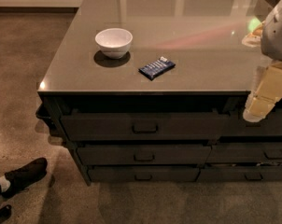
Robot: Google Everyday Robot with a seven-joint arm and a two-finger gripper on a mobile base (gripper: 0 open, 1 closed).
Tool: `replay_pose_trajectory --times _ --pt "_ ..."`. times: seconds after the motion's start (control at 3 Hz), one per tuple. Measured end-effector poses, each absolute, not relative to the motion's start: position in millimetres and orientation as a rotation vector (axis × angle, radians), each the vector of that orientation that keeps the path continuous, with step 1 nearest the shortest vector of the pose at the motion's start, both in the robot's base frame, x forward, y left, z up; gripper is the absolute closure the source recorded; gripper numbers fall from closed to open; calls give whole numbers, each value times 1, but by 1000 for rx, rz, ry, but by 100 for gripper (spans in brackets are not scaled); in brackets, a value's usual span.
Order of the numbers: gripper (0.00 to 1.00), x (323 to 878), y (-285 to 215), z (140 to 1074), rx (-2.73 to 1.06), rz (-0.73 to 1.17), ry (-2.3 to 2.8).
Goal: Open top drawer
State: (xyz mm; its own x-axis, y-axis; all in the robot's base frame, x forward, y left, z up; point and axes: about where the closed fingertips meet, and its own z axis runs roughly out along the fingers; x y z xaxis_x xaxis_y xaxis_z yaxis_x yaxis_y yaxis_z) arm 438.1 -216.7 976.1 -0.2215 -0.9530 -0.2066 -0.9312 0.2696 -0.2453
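The top drawer (pixel 187 126) was a wide, dark charcoal front running straight under the countertop (pixel 197 50), with one small rectangular loop handle (pixel 144 127) at its middle. A strip of deep shadow lay between the drawer's upper edge and the countertop. No part of its inside showed.

Below the top drawer sat two shorter dark drawers (pixel 143 154) with like handles, one under the other. More dark drawer fronts (pixel 253 153) lay lower and to its right.

The gripper (pixel 255 112), a pale cream piece at the end of the white arm (pixel 277 29), hung just off the top drawer's right end, well away from the handle. It was wide open; whether it was touching the front, I could not tell. Nothing showed in its grasp.

Above the top drawer, on the countertop, stood a white bowl (pixel 114 42) and, just right of it, a dark blue packet (pixel 157 67) lying flat. Far down to the drawer's left, a black shoe (pixel 22 175) rested on the floor (pixel 19 78).
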Motion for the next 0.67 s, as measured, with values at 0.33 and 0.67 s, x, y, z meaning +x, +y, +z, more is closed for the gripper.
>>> replay_pose_trajectory --times 0.33,0.67 --pt "0 438 -217 976 -1725 -98 2232" --pt "0 439 -215 964 -1719 -68 2223"
